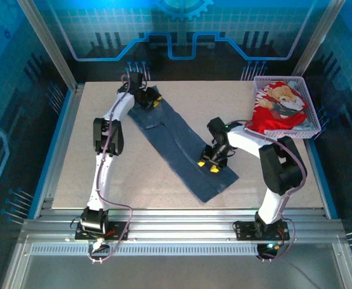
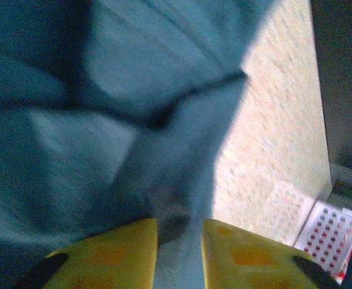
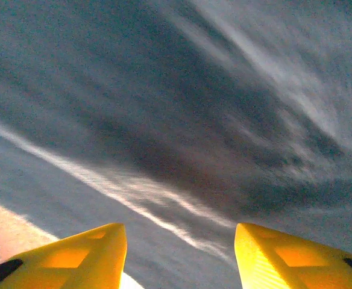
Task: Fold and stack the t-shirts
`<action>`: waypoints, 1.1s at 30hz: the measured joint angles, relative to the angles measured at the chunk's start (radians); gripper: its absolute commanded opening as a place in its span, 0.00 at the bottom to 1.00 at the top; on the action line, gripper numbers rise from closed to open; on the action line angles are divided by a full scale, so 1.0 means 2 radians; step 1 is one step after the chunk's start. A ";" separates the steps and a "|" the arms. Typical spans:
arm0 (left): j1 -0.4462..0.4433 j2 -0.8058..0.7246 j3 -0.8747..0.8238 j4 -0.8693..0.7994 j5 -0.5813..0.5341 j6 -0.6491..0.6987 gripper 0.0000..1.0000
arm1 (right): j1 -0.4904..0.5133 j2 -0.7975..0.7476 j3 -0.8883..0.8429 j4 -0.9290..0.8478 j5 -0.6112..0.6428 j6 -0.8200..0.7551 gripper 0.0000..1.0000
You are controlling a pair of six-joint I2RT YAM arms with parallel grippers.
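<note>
The slate-blue t-shirt [image 1: 176,141] lies folded into a long narrow strip running diagonally across the table. My left gripper [image 1: 149,99] is at its far end; in the left wrist view a raised fold of the blue t-shirt [image 2: 103,120] lies beyond the parted fingers of my left gripper [image 2: 179,241]. My right gripper [image 1: 209,165] hovers low over the strip's near end. Its jaws [image 3: 181,253] stand wide apart above the blue cloth [image 3: 194,120] with nothing between them. The red teddy-bear t-shirt [image 1: 278,111] lies crumpled in the basket.
The lilac mesh basket [image 1: 284,79] stands at the table's back right corner, just right of my right arm, and its mesh [image 2: 330,232] shows in the left wrist view. Bare speckled table [image 1: 103,180] spreads left of the strip and along the front edge.
</note>
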 measured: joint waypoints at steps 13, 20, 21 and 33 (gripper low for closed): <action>-0.016 -0.399 -0.473 0.099 -0.059 -0.099 0.20 | -0.004 0.182 0.314 0.047 -0.018 -0.148 0.42; -0.015 -0.322 -0.536 0.130 -0.076 -0.156 0.19 | -0.003 0.322 0.436 0.028 -0.032 -0.154 0.39; -0.015 -0.311 -0.535 0.131 -0.076 -0.160 0.19 | -0.003 0.330 0.442 0.026 -0.032 -0.152 0.39; -0.019 -0.170 -0.341 0.130 -0.026 -0.164 0.19 | -0.035 0.277 0.339 0.065 -0.024 -0.048 0.38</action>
